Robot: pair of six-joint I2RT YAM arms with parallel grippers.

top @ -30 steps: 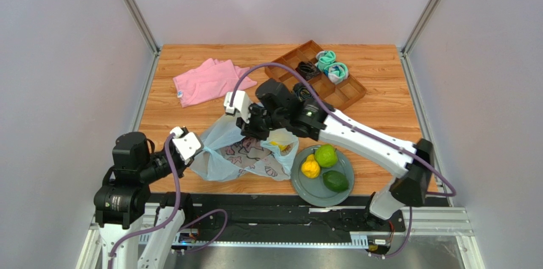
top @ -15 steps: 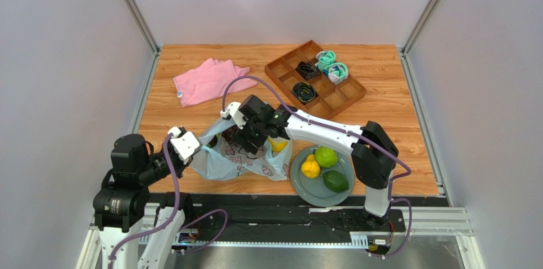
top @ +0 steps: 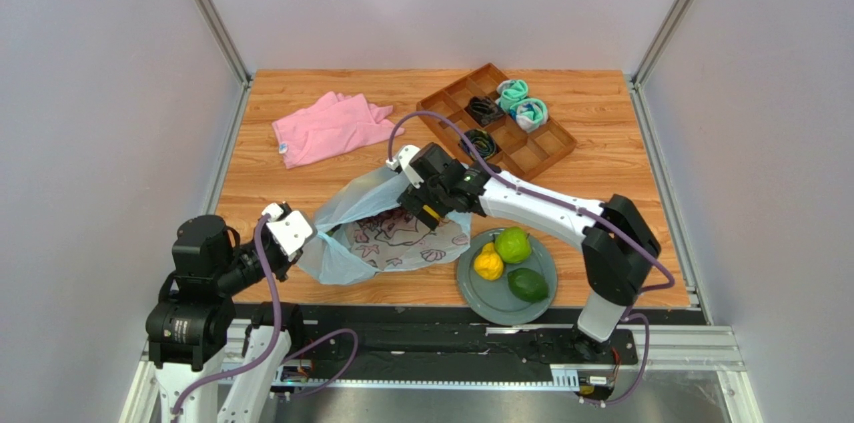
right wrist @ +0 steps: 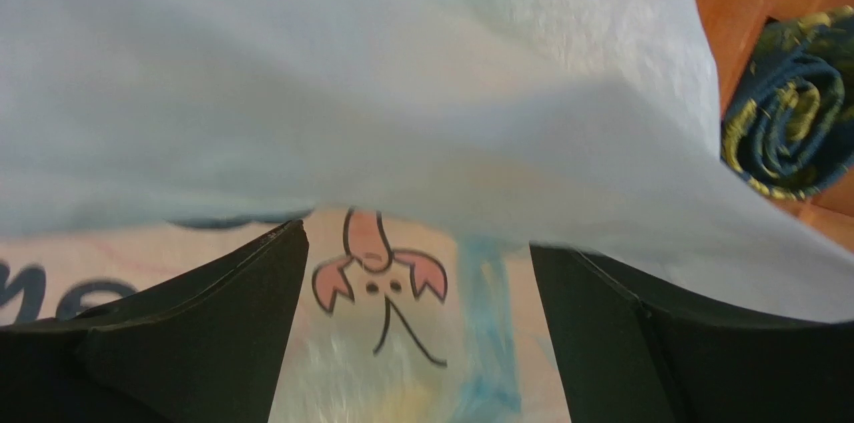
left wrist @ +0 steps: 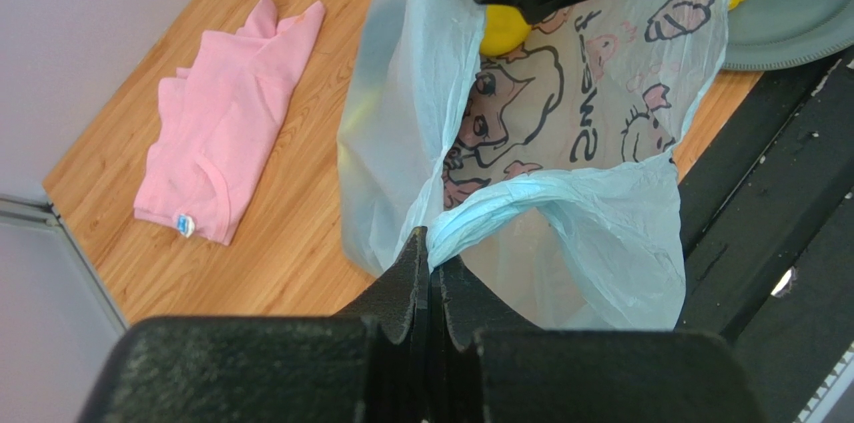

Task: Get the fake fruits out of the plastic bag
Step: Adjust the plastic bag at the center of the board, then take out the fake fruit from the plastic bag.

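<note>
Bag point(top: 386, 240): thin, crinkled, translucent film.
Left fingers point(left wrist: 406, 283): clamping bag handle.
Right fingers point(right wrist: 200, 313): spread wide at bag mouth.
Change: right fingers moved right.

The wooden table point(top: 291, 93) carries a pink cloth point(top: 331, 128), divided tray point(top: 546, 148), grey plate point(top: 486, 298) and the plastic bag point(top: 386, 243)

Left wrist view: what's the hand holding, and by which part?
The left hand is shut on the plastic bag, pinching a bunched strip of film at its mouth edge.
</note>
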